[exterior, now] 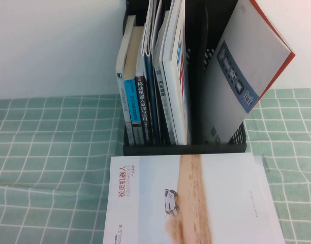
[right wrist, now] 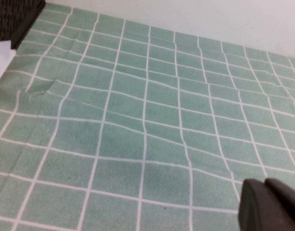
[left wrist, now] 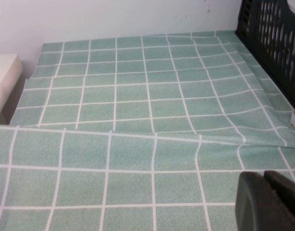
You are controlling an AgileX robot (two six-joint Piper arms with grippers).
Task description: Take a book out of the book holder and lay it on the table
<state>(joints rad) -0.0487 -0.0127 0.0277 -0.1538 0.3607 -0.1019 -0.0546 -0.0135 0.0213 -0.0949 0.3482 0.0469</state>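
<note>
The black book holder (exterior: 196,101) stands at the back of the table (exterior: 54,152), packed with upright books on its left side. In its right slot the book (exterior: 247,66), white-grey with a slate-blue picture band, leans to the right and has a red-orange edge. Neither arm shows in the high view. In the left wrist view my left gripper (left wrist: 263,175) is shut and empty over the green cloth, the holder (left wrist: 268,38) off to one side. My right gripper (right wrist: 264,182) is likewise shut and empty above the cloth, far from the holder's corner (right wrist: 17,12).
A large white booklet (exterior: 191,203) with a sand-coloured strip and red lettering lies flat in front of the holder; its corner (right wrist: 0,57) shows in the right wrist view. The cloth is wrinkled (right wrist: 46,89). A white wall stands behind.
</note>
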